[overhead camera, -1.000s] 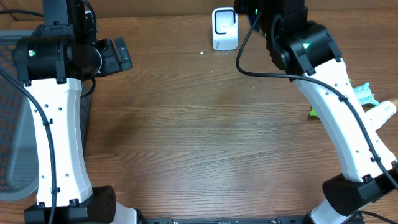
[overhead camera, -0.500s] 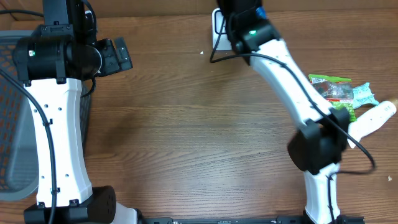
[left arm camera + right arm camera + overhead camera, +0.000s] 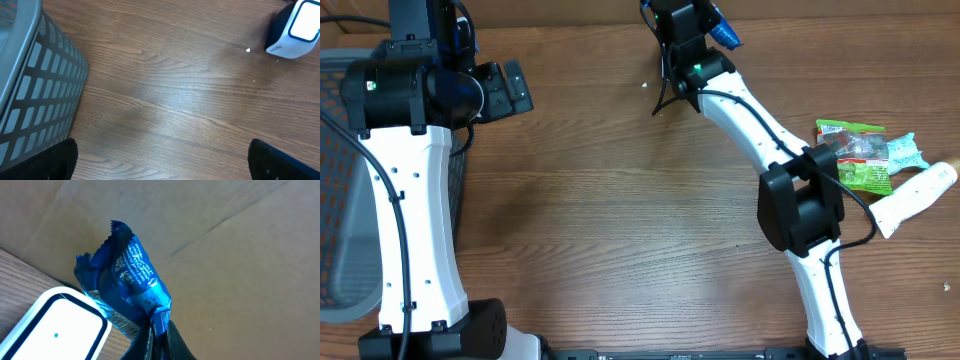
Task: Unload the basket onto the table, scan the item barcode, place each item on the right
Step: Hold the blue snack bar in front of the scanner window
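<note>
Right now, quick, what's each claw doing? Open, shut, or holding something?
Left claw: open, holding nothing.
Right claw: shut on the blue snack packet.

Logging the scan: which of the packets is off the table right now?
The dark blue packet, pinched in the right gripper by the white scanner. The green packet and the pale teal packet lie on the table near the right arm.
</note>
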`<act>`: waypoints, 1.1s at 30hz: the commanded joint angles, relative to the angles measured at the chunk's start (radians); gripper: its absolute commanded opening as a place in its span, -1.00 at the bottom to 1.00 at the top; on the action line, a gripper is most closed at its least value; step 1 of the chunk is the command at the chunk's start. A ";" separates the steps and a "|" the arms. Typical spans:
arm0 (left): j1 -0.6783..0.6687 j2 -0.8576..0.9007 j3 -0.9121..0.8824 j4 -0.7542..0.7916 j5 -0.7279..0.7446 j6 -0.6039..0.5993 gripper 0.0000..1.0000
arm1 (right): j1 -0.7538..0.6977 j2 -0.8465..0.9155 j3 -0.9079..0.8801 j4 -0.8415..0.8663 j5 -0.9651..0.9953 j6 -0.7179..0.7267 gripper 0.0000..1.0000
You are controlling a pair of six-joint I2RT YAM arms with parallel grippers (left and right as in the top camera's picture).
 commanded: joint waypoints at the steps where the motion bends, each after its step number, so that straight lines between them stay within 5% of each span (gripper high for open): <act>1: -0.006 -0.003 0.019 0.002 -0.006 0.011 1.00 | -0.014 0.036 0.012 0.082 0.049 -0.056 -0.92; 12: -0.006 -0.003 0.018 0.002 -0.006 0.011 1.00 | -0.019 0.120 0.012 0.312 0.088 -0.164 -0.92; 33: -0.007 -0.003 0.018 0.002 -0.006 0.011 0.99 | -0.022 0.187 0.011 0.331 0.130 -0.182 -0.92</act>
